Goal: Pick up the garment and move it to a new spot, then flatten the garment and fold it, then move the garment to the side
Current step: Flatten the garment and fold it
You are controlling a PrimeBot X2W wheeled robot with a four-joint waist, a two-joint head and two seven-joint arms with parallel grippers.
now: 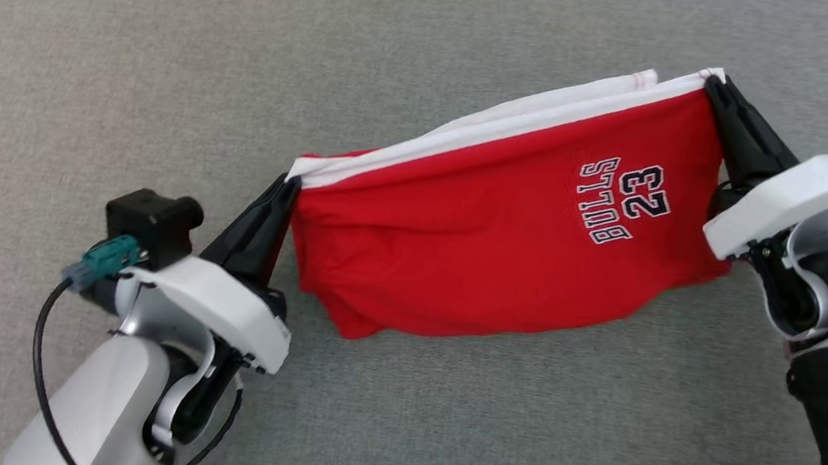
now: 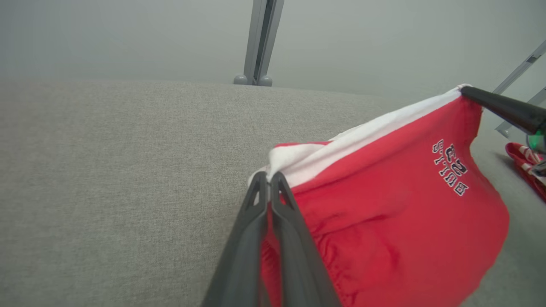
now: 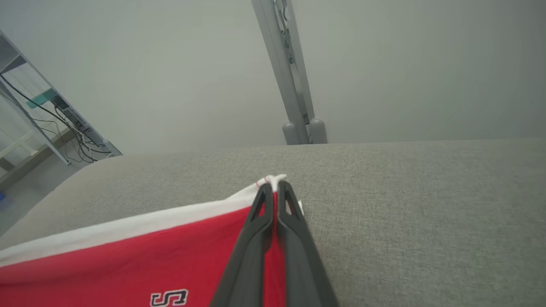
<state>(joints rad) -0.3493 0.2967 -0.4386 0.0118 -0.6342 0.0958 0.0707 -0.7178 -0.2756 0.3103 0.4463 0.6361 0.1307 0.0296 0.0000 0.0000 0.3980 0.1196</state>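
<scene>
both claws pinch the red, white-banded garment (image 1: 488, 247), hanging folded between them.

Grey woven fabric surface (image 1: 173, 50) lies open all around the stretched red-and-white jersey garment (image 1: 488, 247); a grey metal post (image 3: 290, 85) stands beyond the far edge.

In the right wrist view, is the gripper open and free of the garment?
No, the right gripper is shut on the white-edged corner of the garment.
</scene>
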